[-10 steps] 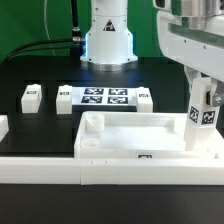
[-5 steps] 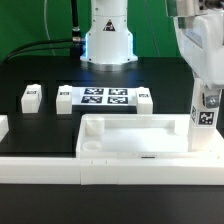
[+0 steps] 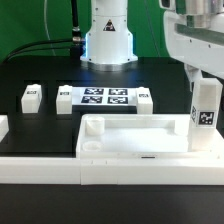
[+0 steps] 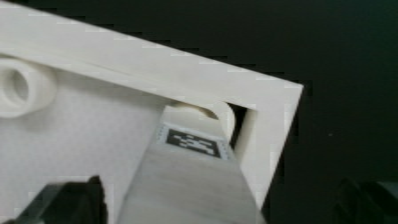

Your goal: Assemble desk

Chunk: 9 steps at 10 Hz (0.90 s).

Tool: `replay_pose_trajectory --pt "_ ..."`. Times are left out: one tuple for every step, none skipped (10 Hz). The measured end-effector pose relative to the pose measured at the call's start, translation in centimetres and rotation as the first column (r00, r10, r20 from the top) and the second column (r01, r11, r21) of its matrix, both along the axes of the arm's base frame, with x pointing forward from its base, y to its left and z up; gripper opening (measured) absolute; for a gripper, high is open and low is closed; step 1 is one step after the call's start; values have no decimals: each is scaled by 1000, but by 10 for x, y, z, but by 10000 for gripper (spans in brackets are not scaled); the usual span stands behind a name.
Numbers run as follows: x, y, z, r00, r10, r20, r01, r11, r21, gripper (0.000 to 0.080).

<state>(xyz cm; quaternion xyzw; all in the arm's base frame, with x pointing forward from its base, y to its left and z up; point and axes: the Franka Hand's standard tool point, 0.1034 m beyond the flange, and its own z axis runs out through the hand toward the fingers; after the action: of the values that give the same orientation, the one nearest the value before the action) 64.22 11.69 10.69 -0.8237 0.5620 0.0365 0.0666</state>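
The desk's white tray-like tabletop [image 3: 130, 141] lies at the front of the table. One white tagged leg [image 3: 205, 110] stands upright in its corner socket at the exterior view's right. My gripper [image 3: 203, 78] is around the top of that leg. In the wrist view the leg [image 4: 187, 165] rises from the tabletop's corner [image 4: 267, 95] between my dark fingertips [image 4: 68, 203]. Those stand wide on either side, clear of the leg, so the gripper [image 4: 214, 212] is open. Three more legs [image 3: 30, 96] [image 3: 65, 97] [image 3: 144, 98] lie on the black mat behind the tabletop.
The marker board [image 3: 104, 97] lies between the loose legs, in front of the robot's white base [image 3: 108, 40]. A low white border rail [image 3: 110, 167] runs along the front, with another piece [image 3: 3, 127] at the exterior view's left.
The gripper has opened and let go of the leg. The leg, upright before too, has turned in the corner socket.
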Motion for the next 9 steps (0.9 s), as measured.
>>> replay_pose_trajectory --pt "0 0 0 997 70 10 -70 998 -2 648" --pt "0 0 -1 993 119 17 -119 993 -3 649" --pt "0 -2 -1 967 254 32 -253 967 -19 649" --pt "0 -4 -1 920 388 43 -387 921 -46 649" --pt "1 -6 0 874 484 51 -481 875 -62 649" --pt "3 -6 3 795 604 53 -598 796 -93 649" --pt "5 -5 5 733 678 52 -670 734 -113 649" --pt "5 -2 6 688 724 48 -715 687 -128 649" --pt "5 -3 5 617 785 49 -775 618 -133 649"
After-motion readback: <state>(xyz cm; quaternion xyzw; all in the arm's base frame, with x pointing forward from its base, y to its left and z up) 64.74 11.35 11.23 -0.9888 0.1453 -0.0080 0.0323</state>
